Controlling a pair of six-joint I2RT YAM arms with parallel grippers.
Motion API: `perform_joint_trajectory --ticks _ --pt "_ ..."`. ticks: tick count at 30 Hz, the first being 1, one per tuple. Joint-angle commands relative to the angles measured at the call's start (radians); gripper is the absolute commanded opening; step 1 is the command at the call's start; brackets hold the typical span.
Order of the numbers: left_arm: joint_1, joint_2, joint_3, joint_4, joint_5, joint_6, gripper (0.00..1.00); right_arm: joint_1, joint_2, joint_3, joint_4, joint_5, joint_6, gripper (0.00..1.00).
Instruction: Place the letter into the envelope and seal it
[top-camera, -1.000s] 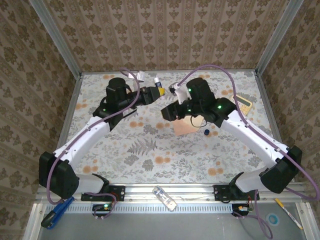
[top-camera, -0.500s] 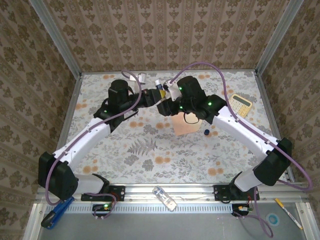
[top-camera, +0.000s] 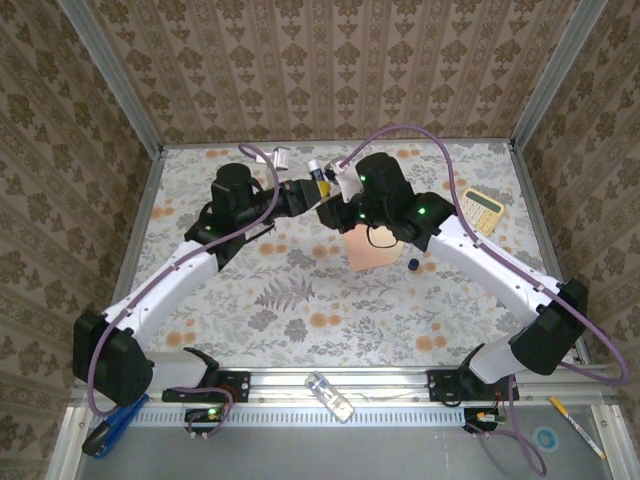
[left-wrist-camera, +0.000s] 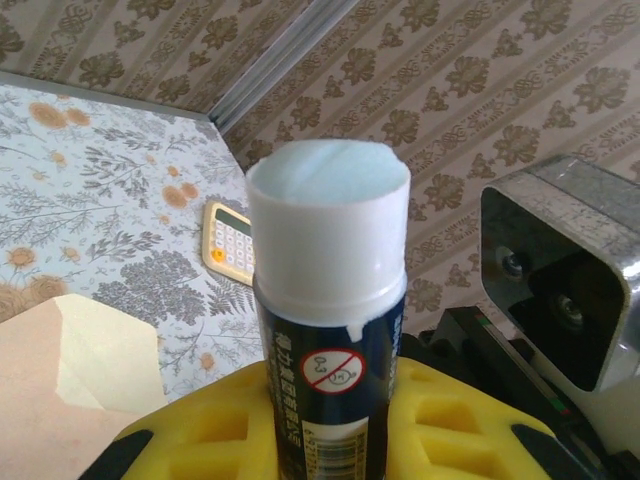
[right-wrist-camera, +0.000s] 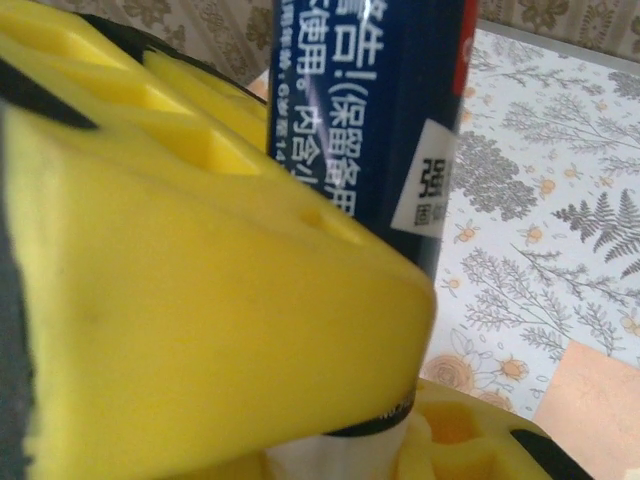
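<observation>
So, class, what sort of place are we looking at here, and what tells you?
Probably a staged robot test cell, not a real room: wallpapered panels set in a metal frame, a floral-covered table, and the left arm and right arm bolted to a rail.

The glue stick (left-wrist-camera: 328, 330) was navy with a white neck; the left pincer's pads (left-wrist-camera: 455, 415) were yellow. The envelope (left-wrist-camera: 40, 405) was salmon, its flap cream. Grey ferns and orange blossoms patterned the pale counter (left-wrist-camera: 100, 180).

quick tally: one glue stick (left-wrist-camera: 330, 300), one envelope (top-camera: 368, 256) dead center, one calculator (top-camera: 484, 208) out at 2 o'clock, one pen (top-camera: 575, 426) down at 5 o'clock
</observation>
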Motion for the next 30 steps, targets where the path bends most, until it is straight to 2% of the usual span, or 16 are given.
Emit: perform_joint_trajectory --ticks 1,4,7,12,15,20,30 --pt "-0.017 -0.046 -0.002 0.073 0.127 -0.001 0.00 -0.022 -0.041 -0.021 0.081 -0.067 -0.014 0.20" --pt "-0.017 -0.047 0.003 0.096 0.169 -0.006 0.00 -0.057 -0.067 -0.048 0.123 -0.178 0.013 0.20" --pt "-0.017 -0.045 0.005 0.118 0.213 -0.005 0.00 -0.118 -0.084 -0.079 0.191 -0.371 0.080 0.20" --pt "-0.016 -0.045 0.005 0.157 0.272 -0.015 0.00 -0.207 -0.100 -0.135 0.381 -0.700 0.244 0.21" --pt "-0.017 -0.039 -0.001 0.215 0.304 -0.046 0.00 -0.227 -0.084 -0.154 0.512 -0.833 0.349 0.22" --pt "-0.018 -0.021 -0.014 0.328 0.359 -0.119 0.00 -0.227 -0.049 -0.166 0.670 -0.943 0.467 0.22" --pt "-0.028 -0.024 -0.012 0.331 0.379 -0.115 0.00 -0.227 -0.041 -0.160 0.728 -0.971 0.513 0.23"
